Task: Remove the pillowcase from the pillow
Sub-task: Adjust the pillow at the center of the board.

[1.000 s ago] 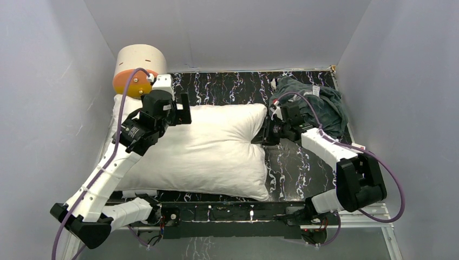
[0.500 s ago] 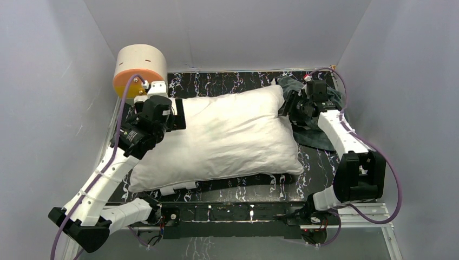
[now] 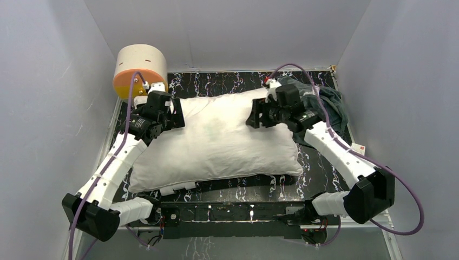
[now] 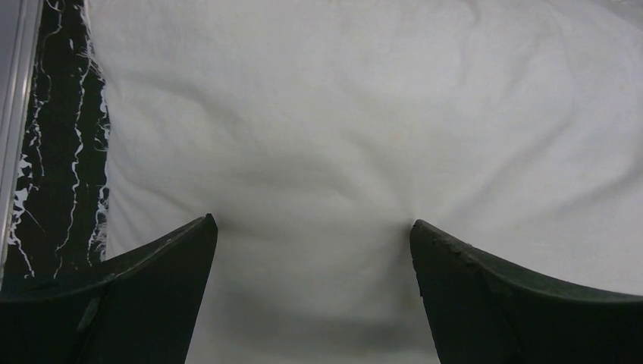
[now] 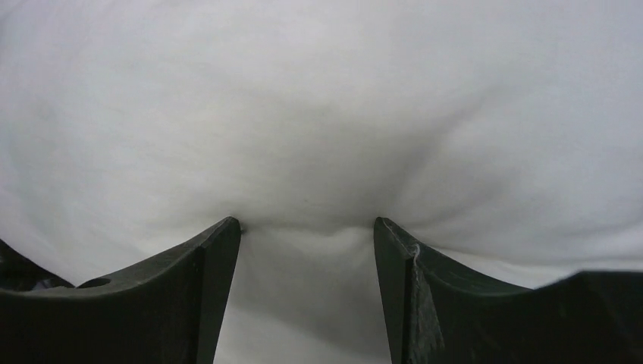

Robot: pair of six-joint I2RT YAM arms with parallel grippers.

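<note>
- Marbled bench [image 3: 227, 84] is carrying the bare pillow [image 3: 216, 143], pillowcase [image 3: 327, 103] far right.
- Both left tool [image 4: 312, 224] and right tool [image 5: 307, 221] are gaping empty, denting the pillow.
- I'm fearing dug-in tips snagging fabric, dragging it off.

The pillow [image 3: 216, 143] is plain white cloth, matt and softly wrinkled, the pillowcase [image 3: 329, 105] is dark grey-green plush fabric with a dull nap, the table [image 3: 216, 84] has a smooth black marble-patterned top with white veins, and the cylinder [image 3: 142, 60] is smooth, matt cream and orange

The pillow [image 3: 216, 141] has swung back toward the pillowcase [image 3: 325, 103]; the right gripper [image 3: 258, 115] now presses its upper right part, jaws wider.
</note>
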